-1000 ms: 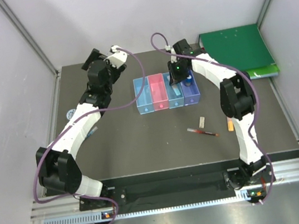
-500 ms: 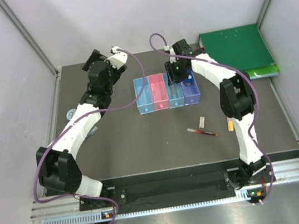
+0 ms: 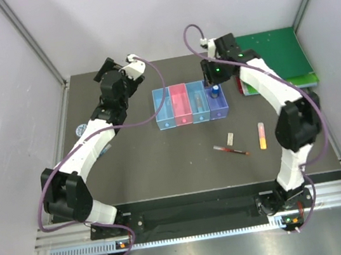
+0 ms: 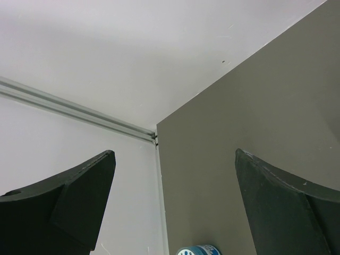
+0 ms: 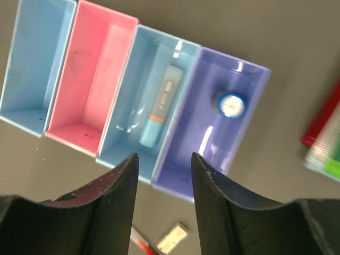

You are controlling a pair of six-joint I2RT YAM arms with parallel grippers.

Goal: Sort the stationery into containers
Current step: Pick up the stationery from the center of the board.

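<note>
The right gripper (image 5: 162, 162) hangs over the purple tray (image 5: 204, 151) and the light-blue tray (image 5: 125, 141) beside it. Its fingers are parted about halfway with nothing between them. A drop-off looks finished: the blue-white marker (image 5: 161, 105) lies in the light-blue tray just left of the purple one, and the blue-capped bottle (image 5: 229, 103) stands inside the purple tray itself. The pink tray (image 5: 85, 79) and blue tray (image 5: 37, 58), further left of it, hold nothing.

So the step in hand seems to be fetching the next piece. Nearer the arm bases than the purple tray lie the small white eraser (image 3: 230, 138), the red pen (image 3: 230, 150) and, off to the right, the pink-yellow stick (image 3: 261, 135). Taking one calls for swinging back toward the bases, dropping low and setting the fingers across a thin body.

The left gripper (image 4: 174, 154) stands wide open and empty, well left of the purple tray, facing the back corner. The tape roll (image 4: 199, 249) shows only as a sliver at the bottom edge of the left wrist view. Anything under the left forearm is hidden — and in the right wrist view the bottom edge cuts off most of the red pen.
</note>
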